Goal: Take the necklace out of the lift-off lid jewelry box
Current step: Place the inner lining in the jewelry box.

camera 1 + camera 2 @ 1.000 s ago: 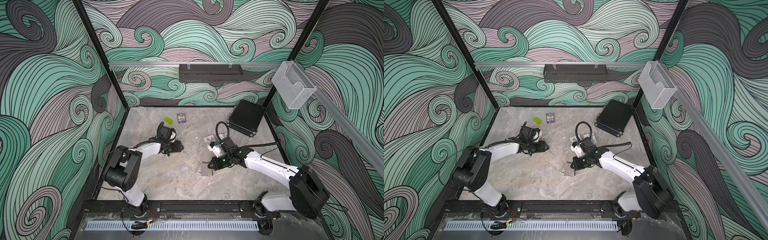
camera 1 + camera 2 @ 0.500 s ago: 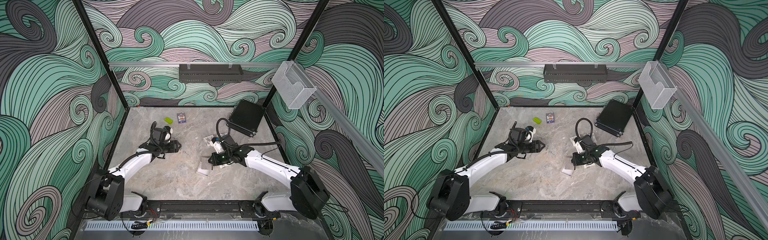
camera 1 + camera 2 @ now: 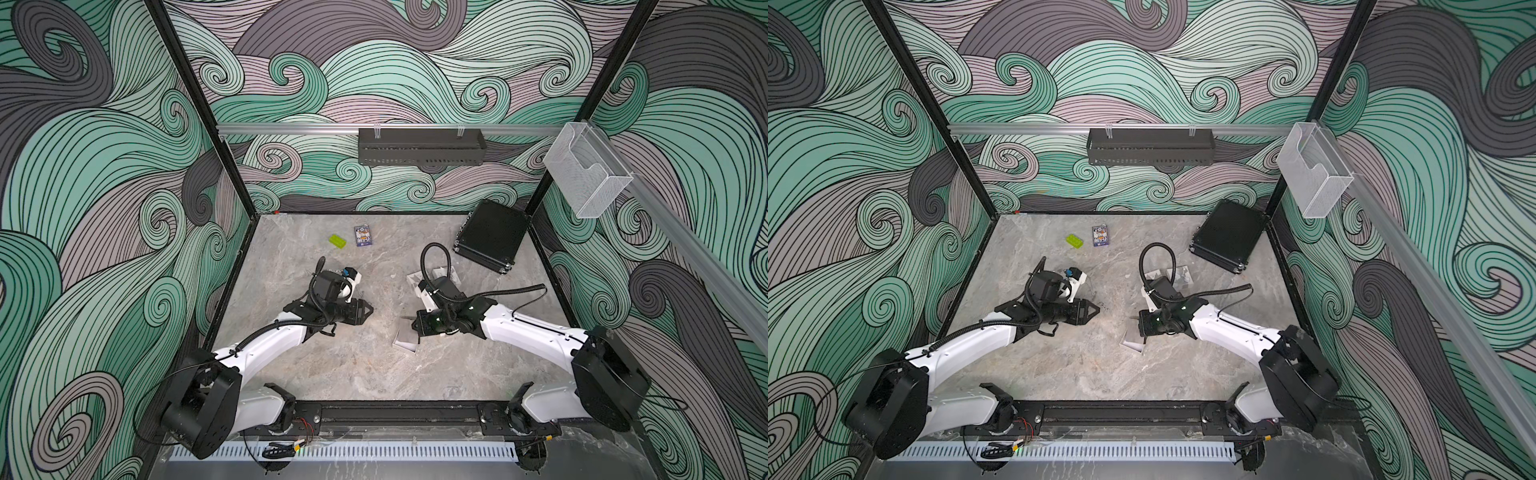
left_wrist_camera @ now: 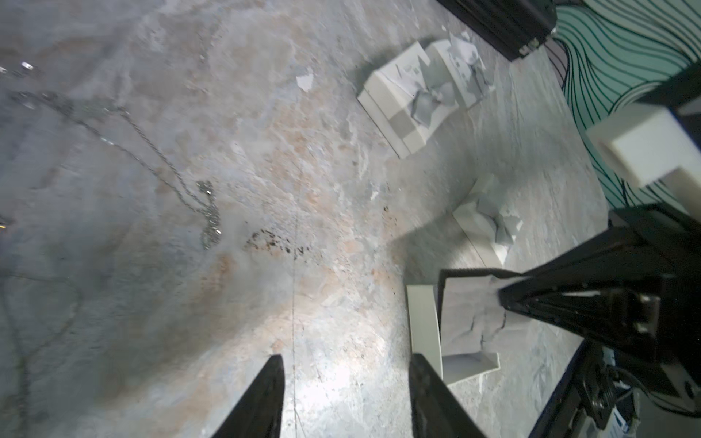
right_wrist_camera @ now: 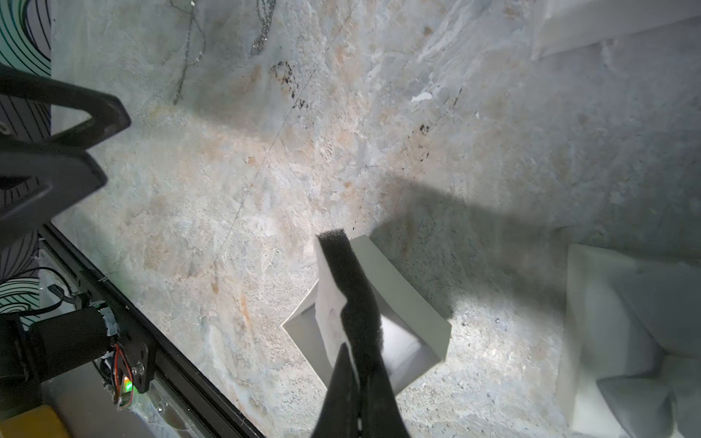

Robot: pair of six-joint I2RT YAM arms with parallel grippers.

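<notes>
The necklace [image 4: 206, 212], a thin silver chain, lies loose on the marble table; its end also shows in the right wrist view [image 5: 261, 34]. The open white jewelry box [image 3: 405, 343] [image 3: 1130, 344] [image 5: 402, 299] sits near the table's middle. My right gripper [image 3: 417, 328] [image 5: 354, 364] hangs just above it, shut on a black foam insert [image 5: 349, 280] backed with white card. My left gripper [image 3: 369, 309] [image 4: 345, 364] is open and empty, pointing toward the box [image 4: 423, 326], with the chain lying off to one side ahead of it.
Other white box parts [image 3: 440, 276] [image 4: 409, 102] lie behind the right arm. A black case [image 3: 490, 239] sits at the back right. A green brick [image 3: 337, 241] and a small card pack [image 3: 362, 236] lie at the back. A black rail [image 3: 395, 413] runs along the front edge.
My left arm has stretched out and its gripper has moved a little toward the middle and front. The right gripper and the box have barely moved.
</notes>
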